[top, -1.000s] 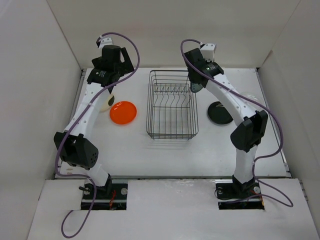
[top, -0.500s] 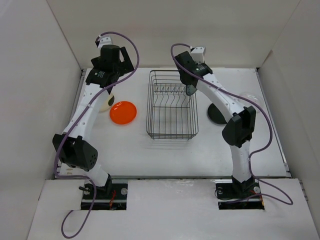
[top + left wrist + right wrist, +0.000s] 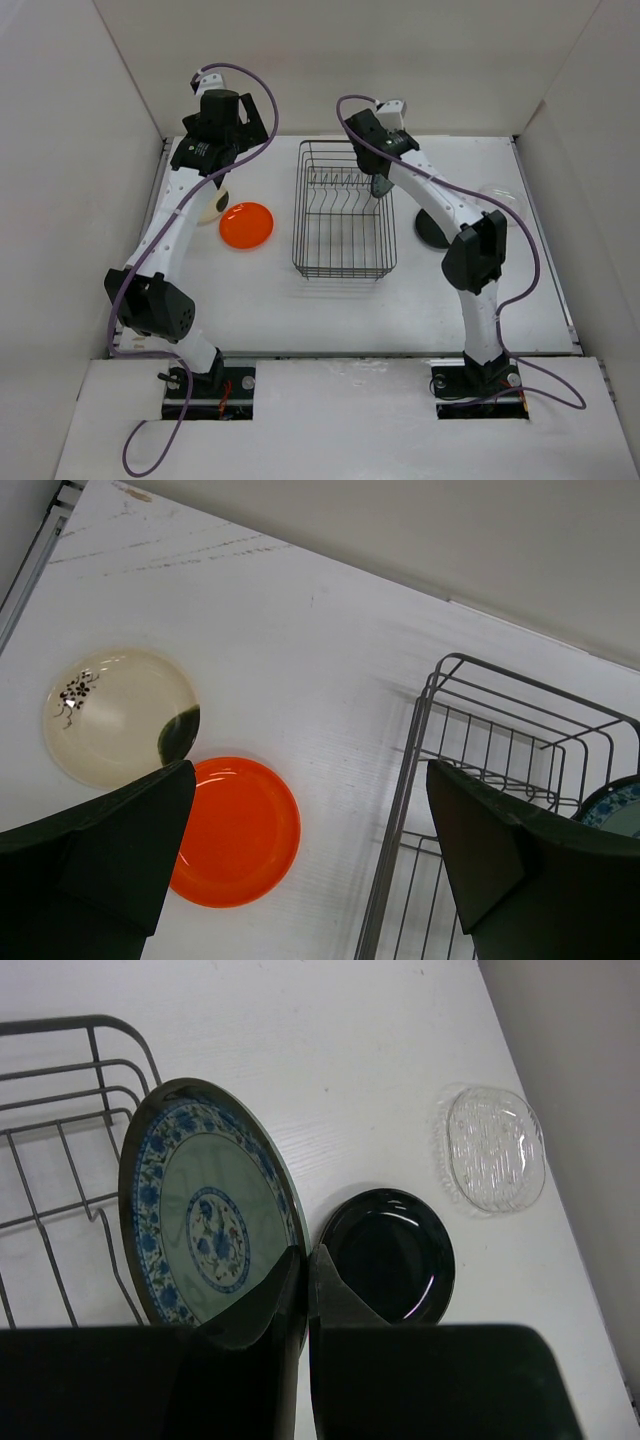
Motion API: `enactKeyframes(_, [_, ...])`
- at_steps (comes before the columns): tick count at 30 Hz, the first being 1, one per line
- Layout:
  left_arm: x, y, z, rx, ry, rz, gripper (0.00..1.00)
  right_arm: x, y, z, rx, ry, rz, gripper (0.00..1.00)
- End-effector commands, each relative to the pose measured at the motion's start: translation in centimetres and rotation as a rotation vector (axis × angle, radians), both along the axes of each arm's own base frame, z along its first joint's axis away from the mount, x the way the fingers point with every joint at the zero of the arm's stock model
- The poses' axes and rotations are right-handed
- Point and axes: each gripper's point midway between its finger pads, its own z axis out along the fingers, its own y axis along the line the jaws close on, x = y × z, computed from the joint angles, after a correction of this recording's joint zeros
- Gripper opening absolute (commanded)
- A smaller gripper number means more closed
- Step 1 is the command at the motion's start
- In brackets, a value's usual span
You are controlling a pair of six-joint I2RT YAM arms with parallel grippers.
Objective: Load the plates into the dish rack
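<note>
The dark wire dish rack (image 3: pixel 296 232) stands mid-table; it also shows in the left wrist view (image 3: pixel 470 770) and the right wrist view (image 3: pixel 60 1140). My right gripper (image 3: pixel 307 1255) is shut on the rim of the blue-green patterned plate (image 3: pixel 205 1210), held on edge over the rack's right back corner (image 3: pixel 381 184). The glossy black plate (image 3: pixel 385 1255) lies flat right of the rack. The orange plate (image 3: pixel 235 830) and the cream plate with dark marks (image 3: pixel 115 715) lie flat left of the rack. My left gripper (image 3: pixel 315 880) is open and empty, high above them.
A clear glass dish (image 3: pixel 493 1148) lies at the far right near the wall (image 3: pixel 497 195). White walls enclose the table on the left, back and right. The right arm's forearm reaches over part of the black plate (image 3: pixel 432 235).
My right gripper has carried the blue-green plate leftward, from beside the rack's right wall to over its right back corner. The left arm has barely moved.
</note>
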Motion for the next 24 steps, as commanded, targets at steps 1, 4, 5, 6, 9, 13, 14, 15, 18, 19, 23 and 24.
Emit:
enactKeyframes(1, [-0.9, 0.1, 4.4, -0.038, -0.106, -0.001, 1.00, -0.3, 0.6, -0.6, -0.045, 0.010, 0.005, 0.00])
enactKeyframes(4, [-0.9, 0.1, 4.4, -0.038, -0.106, -0.001, 1.00, -0.2, 0.8, -1.4, -0.040, 0.019, 0.013, 0.00])
enactKeyframes(5, [-0.9, 0.1, 4.4, -0.038, -0.106, -0.001, 1.00, -0.2, 0.8, -1.4, -0.040, 0.019, 0.013, 0.00])
enactKeyframes(6, [-0.9, 0.1, 4.4, -0.038, -0.106, -0.001, 1.00, -0.2, 0.8, -1.6, -0.039, 0.018, 0.013, 0.00])
enactKeyframes(9, [-0.9, 0.1, 4.4, -0.038, -0.106, -0.001, 1.00, -0.3, 2.1, -2.1, -0.037, 0.026, 0.044, 0.00])
enactKeyframes(13, [-0.8, 0.1, 4.6, -0.040, -0.115, -0.001, 1.00, -0.3, 2.6, -3.0, -0.047, 0.041, 0.054, 0.16])
enactKeyframes(14, [-0.6, 0.0, 4.2, -0.038, -0.106, -0.001, 1.00, -0.3, 2.6, -3.0, -0.047, 0.041, 0.054, 0.20])
enactKeyframes(15, [-0.6, 0.0, 4.2, -0.038, -0.106, -0.001, 1.00, -0.3, 2.8, -3.1, -0.040, 0.046, 0.060, 0.25])
enactKeyframes(18, [-0.6, -0.1, 4.2, -0.042, -0.105, -0.009, 1.00, -0.4, 3.3, -3.2, -0.033, 0.051, 0.075, 0.45])
enactKeyframes(19, [-0.6, -0.1, 4.2, -0.042, -0.105, -0.009, 1.00, -0.4, 3.3, -3.2, -0.033, 0.051, 0.075, 0.51])
enactKeyframes(23, [-0.6, -0.1, 4.2, -0.042, -0.105, -0.009, 1.00, -0.5, 3.4, -1.0, 0.009, 0.001, 0.081, 0.57])
enactKeyframes(24, [-0.6, -0.1, 4.2, -0.042, -0.105, -0.009, 1.00, -0.8, 3.5, 0.6, 0.053, -0.035, 0.088, 0.61])
